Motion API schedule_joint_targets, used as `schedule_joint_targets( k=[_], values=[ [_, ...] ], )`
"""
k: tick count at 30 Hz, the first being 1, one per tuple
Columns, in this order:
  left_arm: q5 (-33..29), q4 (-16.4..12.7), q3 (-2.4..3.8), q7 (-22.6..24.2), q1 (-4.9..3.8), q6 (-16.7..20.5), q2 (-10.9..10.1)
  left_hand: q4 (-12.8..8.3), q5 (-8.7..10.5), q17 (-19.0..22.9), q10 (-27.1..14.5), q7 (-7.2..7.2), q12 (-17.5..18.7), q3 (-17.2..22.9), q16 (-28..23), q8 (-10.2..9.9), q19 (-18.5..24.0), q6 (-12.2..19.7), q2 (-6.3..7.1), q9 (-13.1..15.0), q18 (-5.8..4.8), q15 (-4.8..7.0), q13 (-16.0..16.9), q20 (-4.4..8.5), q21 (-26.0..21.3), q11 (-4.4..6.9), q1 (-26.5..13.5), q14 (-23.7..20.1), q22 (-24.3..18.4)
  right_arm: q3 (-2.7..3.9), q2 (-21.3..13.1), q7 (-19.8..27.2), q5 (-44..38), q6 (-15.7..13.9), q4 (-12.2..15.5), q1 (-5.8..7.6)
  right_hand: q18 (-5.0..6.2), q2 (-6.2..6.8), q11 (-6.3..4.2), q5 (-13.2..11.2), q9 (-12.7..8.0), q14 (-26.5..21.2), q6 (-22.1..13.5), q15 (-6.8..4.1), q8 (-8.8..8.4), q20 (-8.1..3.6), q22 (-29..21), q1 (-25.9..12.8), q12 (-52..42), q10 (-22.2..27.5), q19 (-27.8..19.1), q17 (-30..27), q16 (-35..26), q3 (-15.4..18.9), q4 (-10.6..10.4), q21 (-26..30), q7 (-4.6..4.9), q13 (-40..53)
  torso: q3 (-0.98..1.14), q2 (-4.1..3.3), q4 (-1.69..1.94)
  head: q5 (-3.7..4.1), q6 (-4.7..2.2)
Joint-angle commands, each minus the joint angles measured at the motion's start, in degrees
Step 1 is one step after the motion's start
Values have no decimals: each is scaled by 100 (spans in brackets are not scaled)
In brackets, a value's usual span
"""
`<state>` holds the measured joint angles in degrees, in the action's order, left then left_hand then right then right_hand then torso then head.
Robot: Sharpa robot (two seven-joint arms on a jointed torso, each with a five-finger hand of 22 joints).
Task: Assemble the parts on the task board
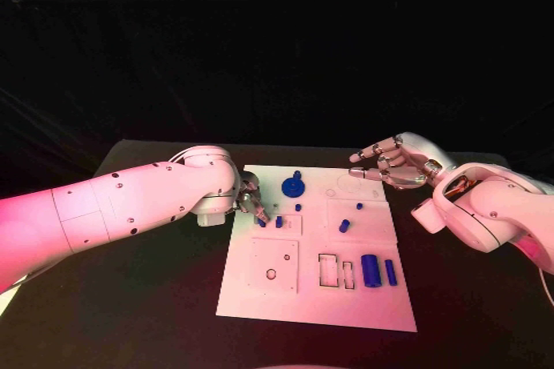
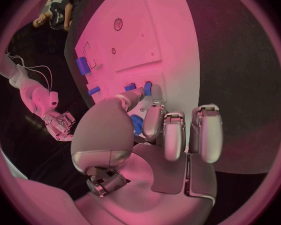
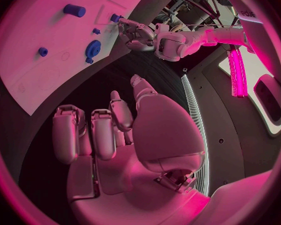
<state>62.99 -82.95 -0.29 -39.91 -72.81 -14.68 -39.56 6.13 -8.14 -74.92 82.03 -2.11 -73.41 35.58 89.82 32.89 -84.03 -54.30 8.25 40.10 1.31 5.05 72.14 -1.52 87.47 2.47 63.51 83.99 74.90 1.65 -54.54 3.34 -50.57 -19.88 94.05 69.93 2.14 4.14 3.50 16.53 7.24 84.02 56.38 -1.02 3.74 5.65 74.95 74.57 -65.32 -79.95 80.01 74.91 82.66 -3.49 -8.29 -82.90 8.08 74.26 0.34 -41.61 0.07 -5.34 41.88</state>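
The white task board point(image 1: 318, 301) lies in the middle of the table. My left hand point(image 1: 252, 205) is down at the board's left edge. Its thumb and a finger pinch a small blue peg point(image 2: 147, 88), whose tip stands out past the fingertips point(image 2: 154, 107); the peg point(image 1: 279, 222) sits by a small square recess. My right hand point(image 1: 391, 165) hovers above the board's far right corner with its fingers apart and nothing in them. A blue gear-like part point(image 1: 295, 181) stands at the far end of the board. The left hand point(image 3: 137, 32) also appears across the board in the right wrist view.
Two blue cylinders point(image 1: 371, 270) point(image 1: 391, 272) lie at the board's right side, beside narrow rectangular slots point(image 1: 336, 270). A shorter cylinder point(image 1: 344, 225) and two small studs point(image 1: 359, 206) point(image 1: 298, 207) stand mid-board. A square plate with holes point(image 1: 274, 265) is at the near left. Black table point(image 1: 138, 305) surrounds the board.
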Motion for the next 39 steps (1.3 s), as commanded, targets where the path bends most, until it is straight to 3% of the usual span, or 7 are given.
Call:
schedule_joint_targets(
  k=[1,19,33,39],
  values=[
    [47,-10,-35,-211,47,-310,34,17,-34,-1508,12,68,-47,-57,18,-16,-497,-144,-12,-10,-68,35,39,60,44,-2,-89,601,1303,0,0,15,-36,44,14,-3,115,-44,-40,30,5,320,36,5,18,-16,188,-17,24,20,-39,216,-20,45,0,34,4,-5,-1,2,1,2,-2],
    [76,108,-35,-269,46,-202,93,178,-34,-1508,56,104,-110,-240,18,-14,-519,-282,-77,-27,-81,59,113,82,86,27,-361,601,1348,0,-22,11,-36,40,41,-3,124,-44,-40,30,5,310,35,5,17,-16,154,-17,48,30,-66,171,-47,50,0,54,4,-21,-5,-2,1,14,6],
    [76,139,-35,-252,52,-188,89,489,-30,-1508,71,121,-119,-784,18,-7,-540,-372,104,-28,-94,73,137,93,129,41,-715,601,1393,0,-26,11,-36,58,55,-3,132,-43,-40,31,6,301,34,5,16,-17,121,-18,57,35,-91,131,-72,57,-2,74,5,-27,-6,3,2,26,1],
    [77,121,-34,-242,54,-108,63,640,-30,-1508,76,121,-122,-1076,18,-5,-543,-398,117,-27,-96,73,146,95,134,41,-748,601,1400,0,-26,13,-36,59,56,-3,132,-43,-40,31,6,300,34,5,16,-17,120,-18,57,35,-92,129,-73,57,-2,74,5,-27,-6,4,6,27,-4]
  ],
)
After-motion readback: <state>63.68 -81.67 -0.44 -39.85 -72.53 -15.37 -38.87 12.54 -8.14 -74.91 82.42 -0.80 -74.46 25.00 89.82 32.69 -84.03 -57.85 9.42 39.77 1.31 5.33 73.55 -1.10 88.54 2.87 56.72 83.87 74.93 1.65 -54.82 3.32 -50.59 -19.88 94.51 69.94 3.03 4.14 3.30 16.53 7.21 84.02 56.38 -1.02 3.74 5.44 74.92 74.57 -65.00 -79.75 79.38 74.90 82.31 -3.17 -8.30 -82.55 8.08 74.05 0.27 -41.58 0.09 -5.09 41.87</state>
